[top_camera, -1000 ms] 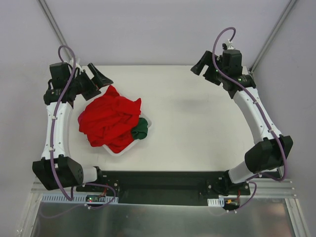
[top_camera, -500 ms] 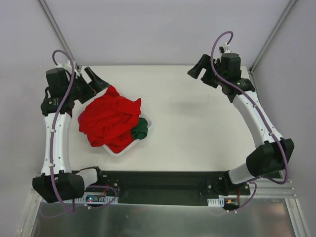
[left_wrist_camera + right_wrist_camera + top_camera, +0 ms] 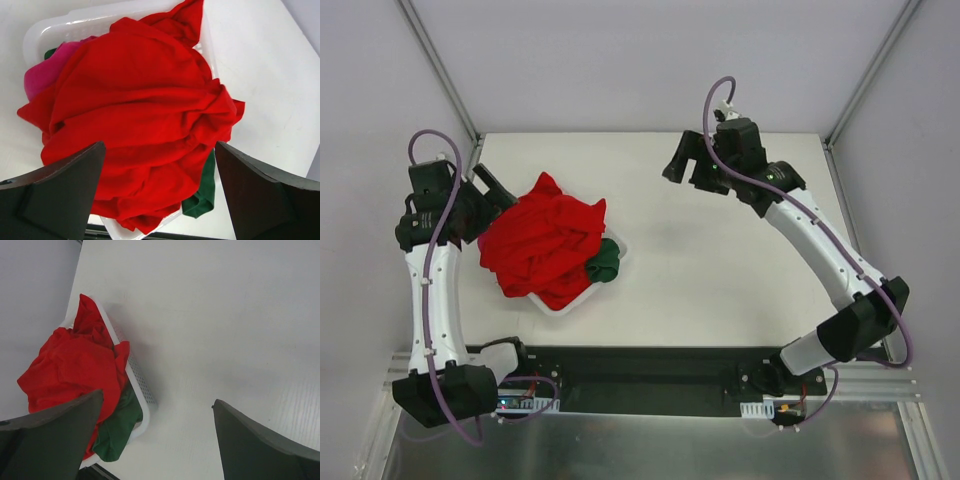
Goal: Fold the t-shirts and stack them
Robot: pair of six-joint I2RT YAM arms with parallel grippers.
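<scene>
Your right gripper (image 3: 686,166), wide open and empty, has swung toward the basket (image 3: 142,395). Your left gripper (image 3: 160,187), also open, hangs well above the t-shirts (image 3: 135,100), which seem not yet grasped.

Setting: robotics laboratory test cell. Evidence: flat matte white tabletop (image 3: 720,260) boxed in by plain pale grey wall panels (image 3: 640,60) joined with bare metal corner struts (image 3: 440,70); white-and-black jointed left arm (image 3: 435,290) and right arm (image 3: 820,250), bolted to a long black base plate (image 3: 650,365); silver aluminium rail (image 3: 880,388) along the near edge; exposed purple cables (image 3: 427,300); small green circuit board (image 3: 510,403).
</scene>
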